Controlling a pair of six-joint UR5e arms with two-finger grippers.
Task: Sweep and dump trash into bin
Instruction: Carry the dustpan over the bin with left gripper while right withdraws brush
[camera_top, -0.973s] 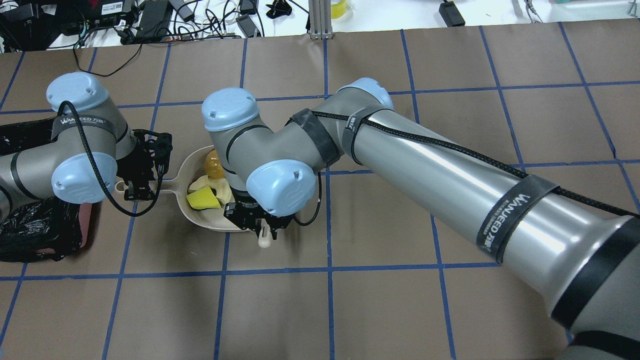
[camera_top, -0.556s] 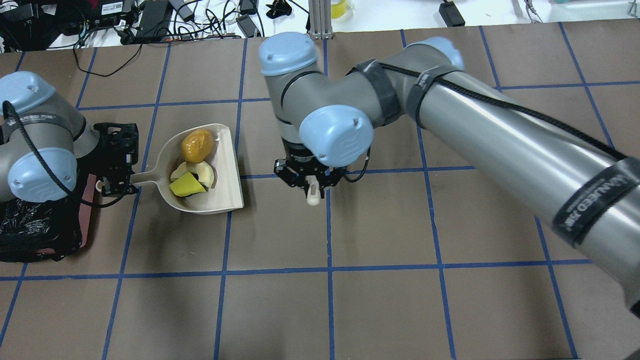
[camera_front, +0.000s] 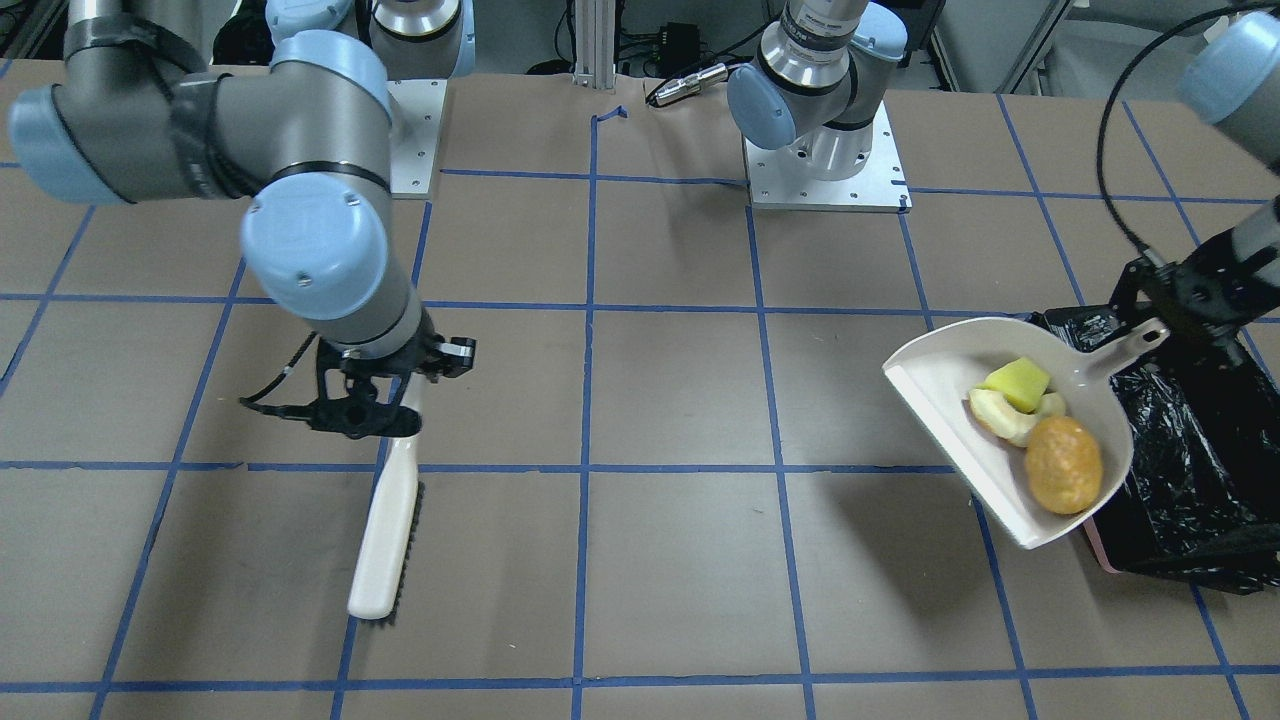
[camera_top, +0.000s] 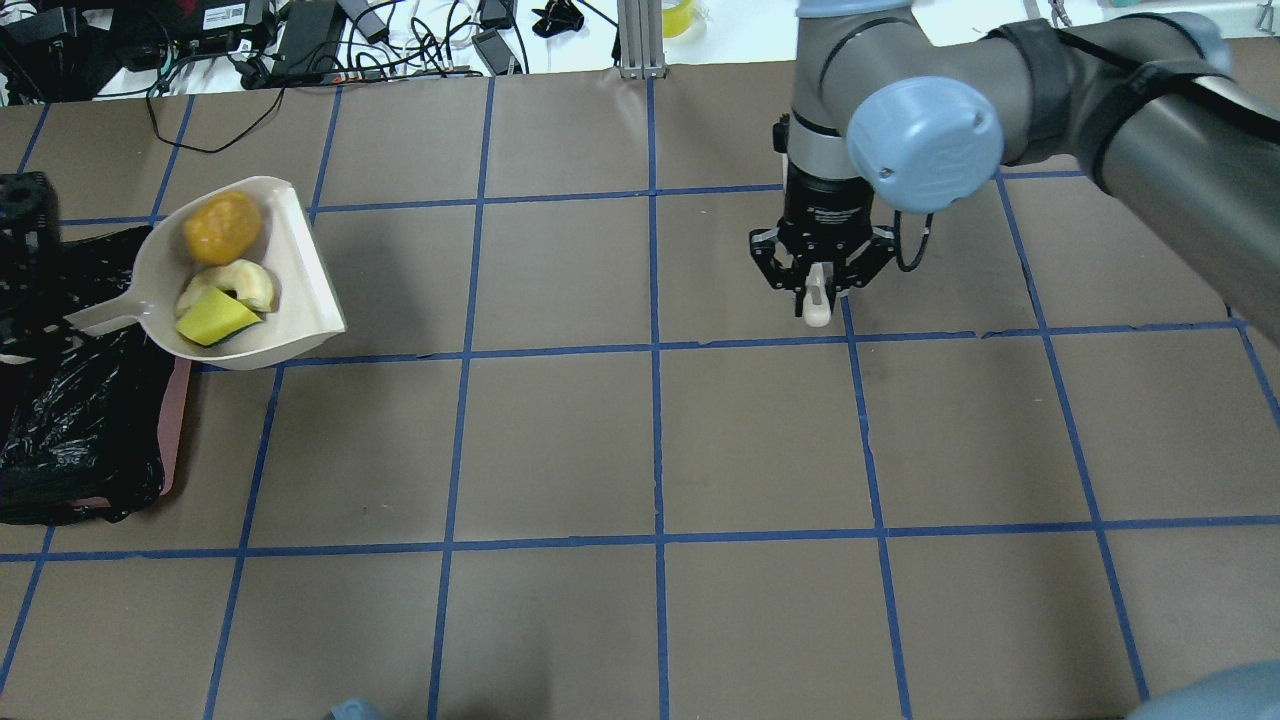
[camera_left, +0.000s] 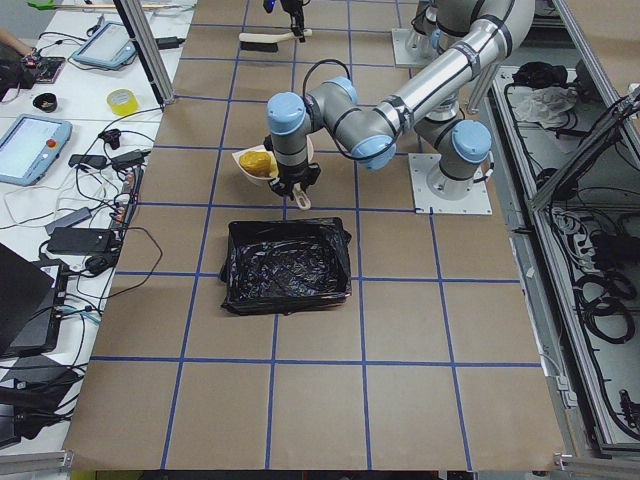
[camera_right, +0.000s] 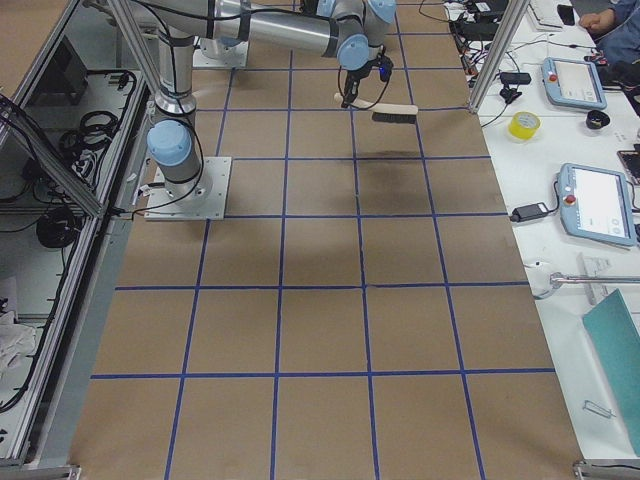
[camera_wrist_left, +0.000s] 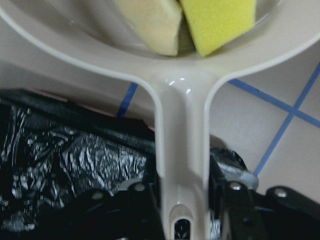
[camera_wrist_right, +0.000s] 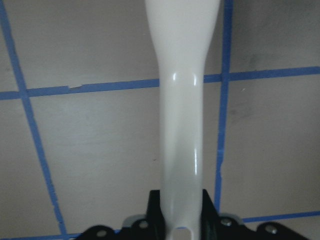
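Note:
The cream-white dustpan (camera_top: 300, 300) holds all the trash: the tan-orange lump (camera_top: 222, 227), the cream crescent (camera_top: 245, 283) and the yellow-green wedge (camera_top: 212, 318). My left gripper (camera_front: 1152, 335) is shut on the dustpan handle (camera_wrist_left: 182, 165) and holds the pan off the table, its handle end over the edge of the bin (camera_top: 70, 430). The bin is a pink tub with a black bag and also shows in the front view (camera_front: 1195, 450). My right gripper (camera_top: 818, 290) is shut on the handle of a cream brush (camera_front: 385, 540), far right of the pan.
Brown paper with a blue tape grid covers the table (camera_top: 650, 450). Cables and electronics (camera_top: 300, 40) lie along the far edge, past a metal post (camera_top: 640, 40). The arm bases (camera_front: 825, 150) stand on the robot's side.
My left arm has carried the dustpan with the trash left and away, up to the bin's edge. My right arm has swung the brush right and away from the pan.

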